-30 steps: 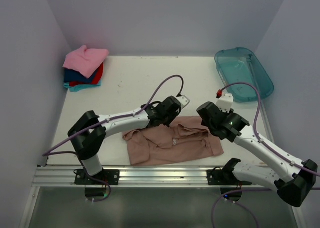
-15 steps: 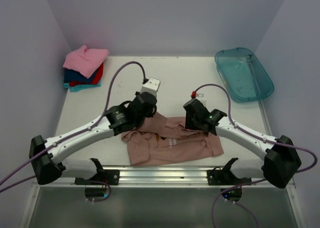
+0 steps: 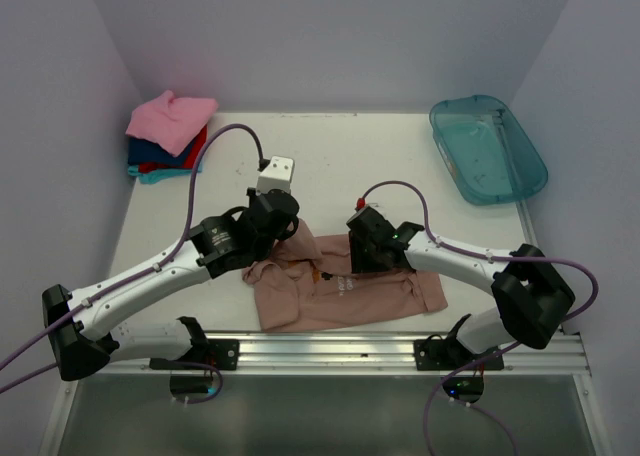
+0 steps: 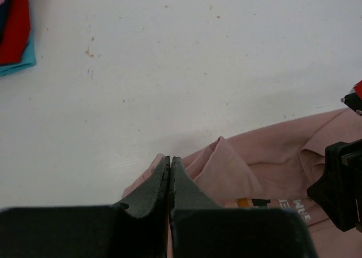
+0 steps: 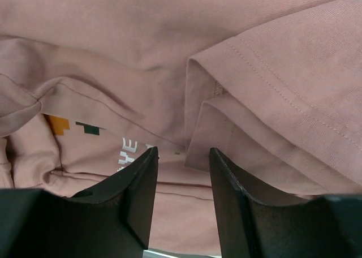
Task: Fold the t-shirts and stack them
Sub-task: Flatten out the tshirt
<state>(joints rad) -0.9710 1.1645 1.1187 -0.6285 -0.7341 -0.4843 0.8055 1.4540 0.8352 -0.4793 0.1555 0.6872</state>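
Observation:
A dusty pink-brown t-shirt [image 3: 345, 288] lies crumpled near the table's front edge, its pixel print and white text facing up. My left gripper [image 3: 289, 243] is shut at the shirt's upper left edge, and the cloth rises there in a small peak. In the left wrist view the jaws [image 4: 169, 158] are pressed together with a sliver of pink cloth [image 4: 271, 150] between them. My right gripper [image 3: 353, 260] hovers low over the shirt's middle. Its jaws [image 5: 184, 150] stand open astride a folded hem of the shirt [image 5: 169, 43]. The folded t-shirts [image 3: 168, 136] are stacked in the back left corner.
A translucent teal tub [image 3: 488, 148] sits at the back right. Purple cables loop above both arms. A metal rail [image 3: 320, 351] runs along the near edge. White walls close in the table on three sides. The stack's red and teal edges [image 4: 14, 31] show in the left wrist view.
Both arms swung to the left and stretched out. My left gripper drew the shirt's upper left edge up and back. My right gripper slid left onto the shirt's middle, its jaws narrower.

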